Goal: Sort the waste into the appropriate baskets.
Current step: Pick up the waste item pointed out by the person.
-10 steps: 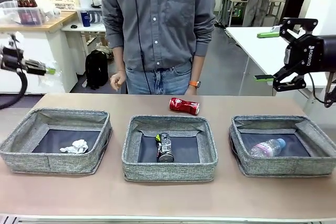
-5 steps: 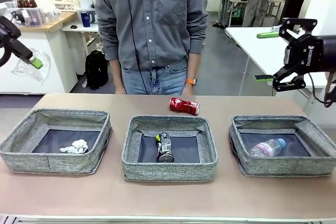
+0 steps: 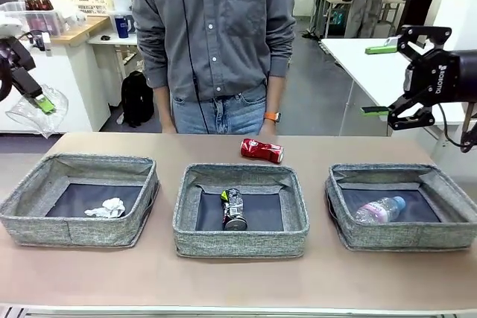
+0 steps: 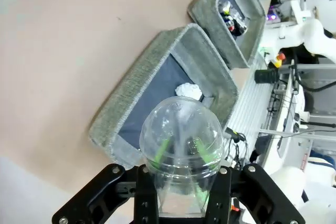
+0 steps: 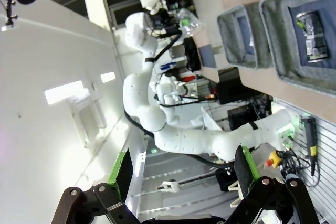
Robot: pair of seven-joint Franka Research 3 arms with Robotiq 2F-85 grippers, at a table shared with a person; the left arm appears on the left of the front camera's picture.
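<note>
Front view: my left gripper (image 3: 43, 102) hangs raised at the far left, clamped on the clear cup (image 3: 30, 113). My right gripper (image 3: 378, 80) is raised at the right, fingers apart.

Left wrist view: the cup sits between my fingers, above the basket (image 4: 126, 103) holding the paper (image 4: 189, 91).

Right wrist view: my fingers are spread wide and grip nothing.

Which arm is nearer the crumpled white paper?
Left. The left arm holds a clear plastic cup high beside the grey woven basket with the paper; the right arm hangs two baskets away.
</note>
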